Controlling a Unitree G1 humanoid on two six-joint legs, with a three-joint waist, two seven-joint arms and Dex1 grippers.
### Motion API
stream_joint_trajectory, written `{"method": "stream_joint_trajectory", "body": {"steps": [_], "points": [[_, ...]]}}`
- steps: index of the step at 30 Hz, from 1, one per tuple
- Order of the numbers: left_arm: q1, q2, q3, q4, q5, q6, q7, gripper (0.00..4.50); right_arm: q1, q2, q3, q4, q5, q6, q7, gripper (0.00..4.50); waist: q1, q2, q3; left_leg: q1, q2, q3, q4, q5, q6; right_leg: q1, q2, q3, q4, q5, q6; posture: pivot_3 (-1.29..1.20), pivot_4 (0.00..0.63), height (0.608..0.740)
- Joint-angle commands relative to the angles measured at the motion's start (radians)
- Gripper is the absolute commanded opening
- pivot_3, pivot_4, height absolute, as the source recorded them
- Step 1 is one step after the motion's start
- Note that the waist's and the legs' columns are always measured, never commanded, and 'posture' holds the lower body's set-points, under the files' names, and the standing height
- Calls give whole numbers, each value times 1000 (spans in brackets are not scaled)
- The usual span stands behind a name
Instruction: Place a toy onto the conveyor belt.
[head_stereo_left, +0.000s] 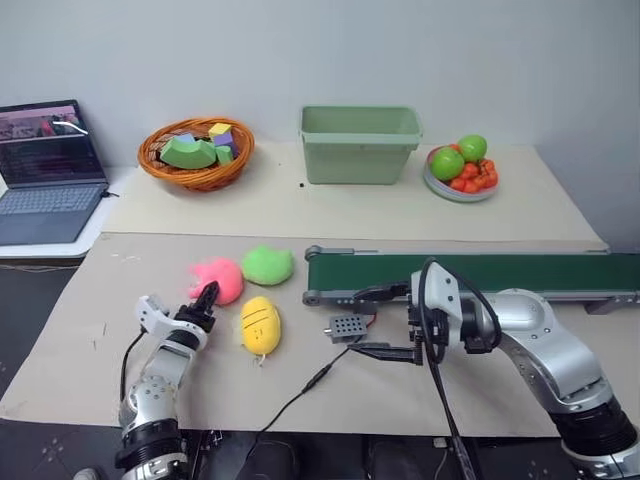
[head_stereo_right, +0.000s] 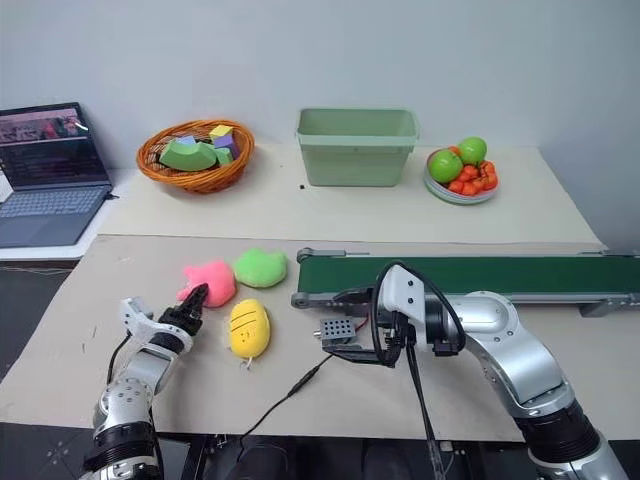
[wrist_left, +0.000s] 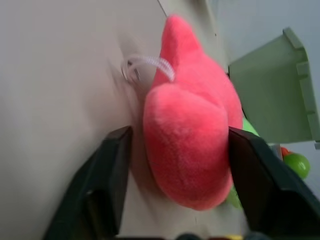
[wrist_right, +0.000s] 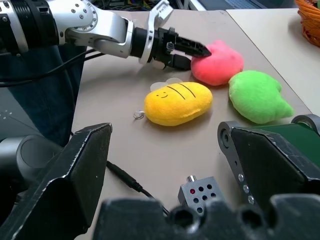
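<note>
The pink toy (head_stereo_left: 222, 280) lies on the brown table cover, left of the green and yellow plushes. My left gripper (head_stereo_left: 207, 297) reaches in from the near left with its fingers on either side of the toy (wrist_left: 190, 140). One pad touches the plush and a narrow gap shows at the other, so the jaws stand open. The dark green conveyor belt (head_stereo_left: 470, 272) runs along the right side of the table. My right gripper (head_stereo_left: 385, 322) hovers wide open just in front of the belt's left end, holding nothing.
A green plush (head_stereo_left: 267, 265) and a yellow plush (head_stereo_left: 261, 325) lie next to the toy. A small grey box (head_stereo_left: 347, 326) with a black cable sits by the right gripper. At the back stand a wicker basket (head_stereo_left: 196, 152), a green bin (head_stereo_left: 360, 145), a fruit bowl (head_stereo_left: 461, 170) and a laptop (head_stereo_left: 45, 170).
</note>
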Motion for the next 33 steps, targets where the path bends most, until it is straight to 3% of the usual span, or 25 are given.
{"method": "stream_joint_trajectory", "body": {"steps": [1, 4, 10, 15, 18, 22, 26, 29, 31, 33], "points": [[-2, 2, -4, -9, 4, 9, -11, 1127, -4, 5, -27, -36, 32, 2, -2, 4500, -2, 0, 0, 0, 0, 0, -1, 0, 0, 0, 0, 0, 0, 0, 0, 0, 150, 728], [-2, 2, -5, -13, 9, 4, -11, 57, -3, 5, -27, -34, 30, 2, -3, 4500, -3, 0, 0, 0, 0, 0, -1, 0, 0, 0, 0, 0, -1, 0, 0, 0, 150, 728], [16, 3, -19, -120, 94, -101, 11, 57, 2, 3, -24, -29, 25, 1, 1, 4500, -2, -1, 1, 0, 0, 0, -1, 0, 0, 0, 0, 0, -1, 0, 0, 0, 150, 728], [29, 38, -35, -423, 216, -176, 146, 57, 8, 1, -23, -19, 21, -5, 9, 4500, -7, -7, 4, -1, 1, 0, -3, 0, -1, -2, 0, 0, -2, 0, 0, 0, 150, 728], [39, 139, -101, -614, 330, -138, 180, 57, 7, 5, -19, -8, 17, -9, 11, 4500, -12, -10, 6, -1, 1, 0, -5, 0, -1, -2, 0, 0, -2, 0, 0, 0, 150, 728], [38, 356, -279, -720, 648, -216, 120, 57, -2, 18, -10, 8, 12, -15, 13, 4500, -14, -10, 6, 0, 0, 0, -6, 1, -1, -2, 0, 0, -2, 0, 0, 0, 150, 728], [-26, 655, -577, -579, 1136, -438, 11, 57, -12, 43, -1, 17, 4, -20, 1, 4500, -15, -9, 6, 1, 0, 1, -8, 1, -2, -2, 0, 0, -2, 0, -1, 0, 150, 728], [-118, 765, -721, -474, 1414, -597, 13, 57, -6, 51, -4, 13, 0, -21, -6, 4500, -22, -9, 7, 1, 0, 2, -12, 2, -2, -2, 0, 0, -3, 0, -1, 0, 150, 728], [-204, 788, -813, -400, 1591, -744, 61, 57, 4, 54, -10, 7, 0, -19, -15, 4500, -23, -10, 7, 1, 0, 1, -14, 2, -2, -4, 0, 0, -3, 0, -1, 0, 150, 728], [-257, 773, -866, -334, 1669, -845, 102, 57, 10, 58, -14, 0, 0, -17, -25, 4500, -24, -10, 7, -2, 1, 1, -14, 2, -3, -7, 0, -1, -3, -1, -1, 0, 150, 728]]}}
